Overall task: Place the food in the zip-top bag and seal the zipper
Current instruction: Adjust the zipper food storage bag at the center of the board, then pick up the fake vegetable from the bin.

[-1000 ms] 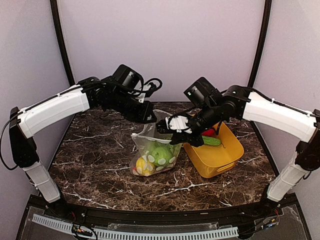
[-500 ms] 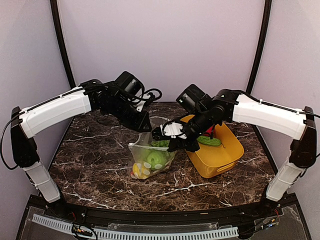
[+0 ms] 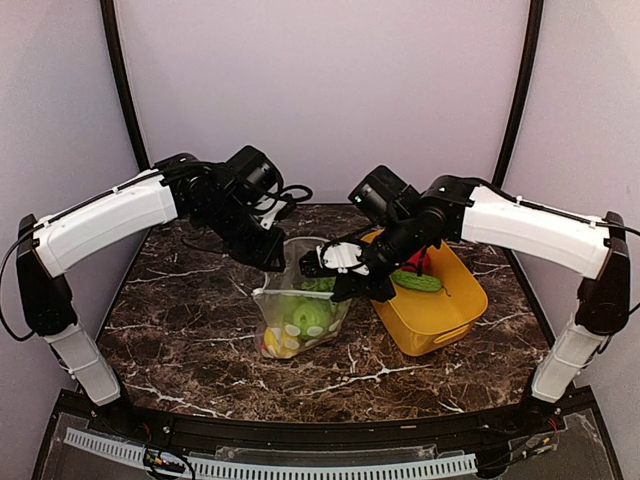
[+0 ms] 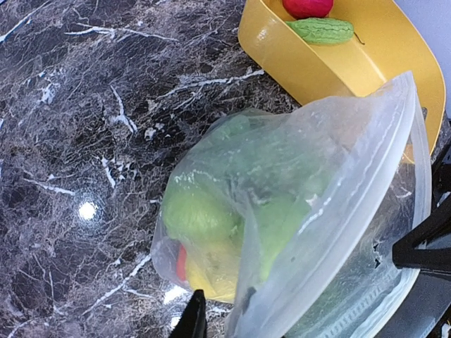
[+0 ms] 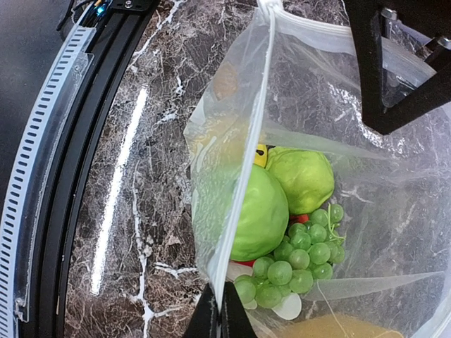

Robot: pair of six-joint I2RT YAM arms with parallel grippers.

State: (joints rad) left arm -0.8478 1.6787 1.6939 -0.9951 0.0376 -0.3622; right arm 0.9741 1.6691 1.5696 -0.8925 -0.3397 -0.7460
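Dark marble, bright glare.
Pale lilac walls [image 3: 320, 90] box in the white-veined tabletop [image 3: 180, 330]; black posts [image 3: 125, 90] stand at the back corners.

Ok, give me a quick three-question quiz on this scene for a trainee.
1. True or false: the cucumber lies inside the bag.
2. What lies beside the cucumber in the basket?
3. The right gripper pinches: A the basket rim, B the bag rim, C the cucumber.
Key: 1 false, it lies in the basket; 2 a red fruit; 3 B.
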